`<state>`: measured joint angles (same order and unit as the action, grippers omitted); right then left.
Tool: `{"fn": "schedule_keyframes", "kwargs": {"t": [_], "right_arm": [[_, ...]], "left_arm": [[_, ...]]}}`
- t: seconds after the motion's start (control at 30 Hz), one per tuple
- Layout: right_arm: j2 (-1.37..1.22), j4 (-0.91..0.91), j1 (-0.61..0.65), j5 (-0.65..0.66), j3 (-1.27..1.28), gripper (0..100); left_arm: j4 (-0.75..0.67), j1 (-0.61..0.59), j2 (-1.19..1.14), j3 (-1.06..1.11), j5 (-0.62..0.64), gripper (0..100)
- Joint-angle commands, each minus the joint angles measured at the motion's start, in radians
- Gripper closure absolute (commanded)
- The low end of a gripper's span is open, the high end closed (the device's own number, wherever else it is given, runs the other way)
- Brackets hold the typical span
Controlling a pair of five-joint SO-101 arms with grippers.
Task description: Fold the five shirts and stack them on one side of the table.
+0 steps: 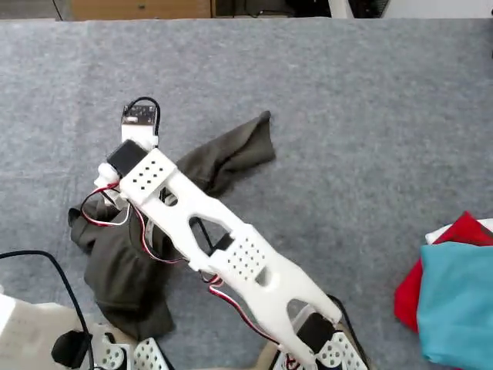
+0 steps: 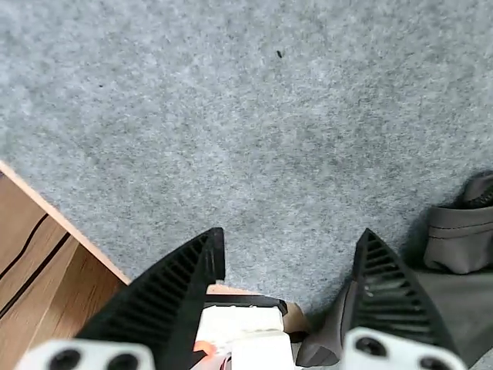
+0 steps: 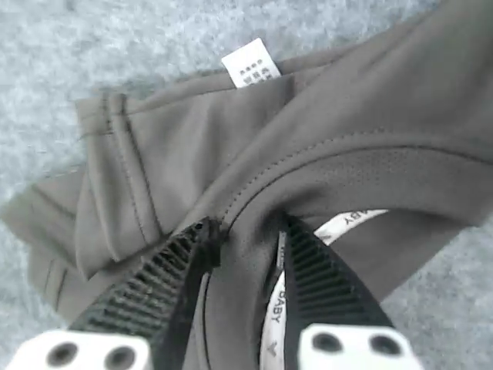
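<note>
Shirt: a dark grey-brown knit shirt (image 1: 123, 270) lies crumpled on the left part of the grey felt-covered table (image 1: 354, 116), with one sleeve stretched out toward the table's middle.
Shirt surface: matte and soft, with stitched hems and several loose folds. The neckline is a curved seam.
Shirt details: a small white care label (image 3: 250, 64) stands up at one fold. A white printed neck tape (image 3: 350, 222) runs inside the collar.
Right gripper: the right gripper (image 3: 246, 231) is down on the shirt. Its black ribbed fingers (image 3: 192, 254) are closing around the collar fabric at the neckline seam.
Right arm: the white perforated right arm (image 1: 231, 247) reaches diagonally over the shirt.
Left gripper: the left gripper (image 2: 289, 243) hangs above the felt near the table's wooden edge (image 2: 85, 243). Its fingers are spread wide, hold nothing, and one is just beside a fold of the shirt.
Other shirts: a red shirt (image 1: 408, 297), a teal shirt (image 1: 458, 301) and a white shirt (image 1: 443, 231) are piled at the table's right edge, well apart from the grey-brown one.
</note>
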<state>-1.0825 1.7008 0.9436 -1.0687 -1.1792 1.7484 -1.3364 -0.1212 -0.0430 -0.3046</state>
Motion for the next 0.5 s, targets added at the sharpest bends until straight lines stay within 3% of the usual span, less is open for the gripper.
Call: {"fn": "schedule_keyframes", "kwargs": {"t": [0.0,0.13,0.47], "right_arm": [[-0.033,0.041,-0.050,0.000,-0.099,86.5],[-0.041,0.046,-0.110,0.020,-0.097,99.8],[0.031,0.084,-0.257,0.080,-0.097,99.3]], "left_arm": [[0.009,0.000,0.053,0.000,-0.006,73],[0.009,0.008,0.053,-0.005,-0.006,73],[0.009,0.025,0.053,-0.005,-0.006,73]]}}
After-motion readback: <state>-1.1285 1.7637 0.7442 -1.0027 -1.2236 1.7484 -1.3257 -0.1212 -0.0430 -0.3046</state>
